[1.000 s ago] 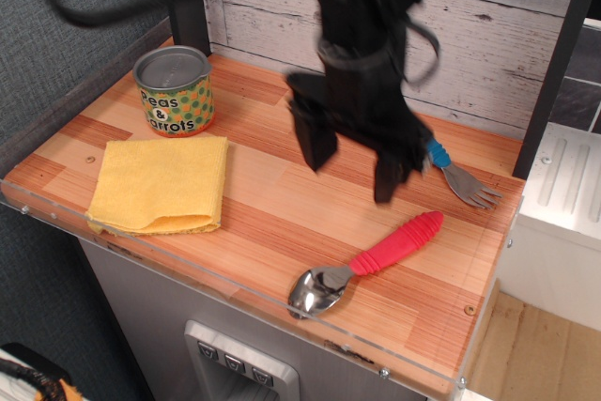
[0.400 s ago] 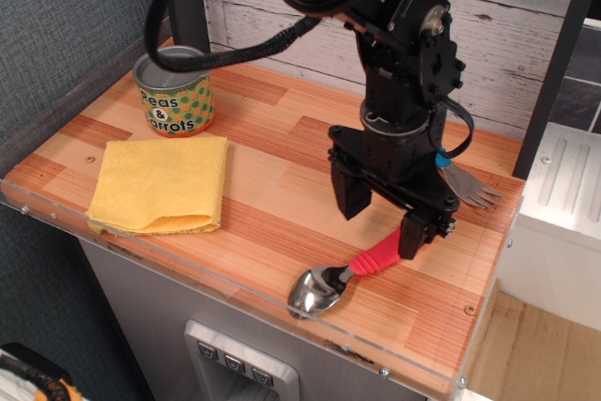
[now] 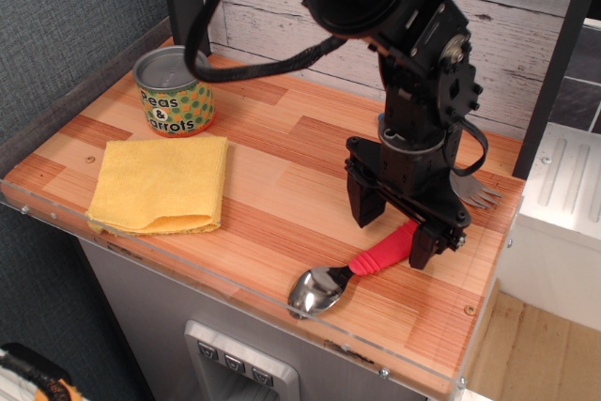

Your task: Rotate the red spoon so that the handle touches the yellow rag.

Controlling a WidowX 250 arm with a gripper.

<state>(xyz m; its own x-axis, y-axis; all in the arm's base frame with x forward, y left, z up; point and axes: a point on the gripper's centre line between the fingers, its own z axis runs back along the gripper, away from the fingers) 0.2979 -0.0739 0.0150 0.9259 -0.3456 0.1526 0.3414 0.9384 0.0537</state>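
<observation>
Gripper (image 3: 392,229) lower, straddling red spoon (image 3: 352,269)

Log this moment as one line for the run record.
phase: grasp approach | tool: open, straddling the handle | red spoon: flat on table | yellow rag: far left, not touching handle

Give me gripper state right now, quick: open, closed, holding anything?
Gripper: open, holding nothing. Its fingers straddle the far end of the red spoon's handle, one on each side, not clamped on it.
</observation>
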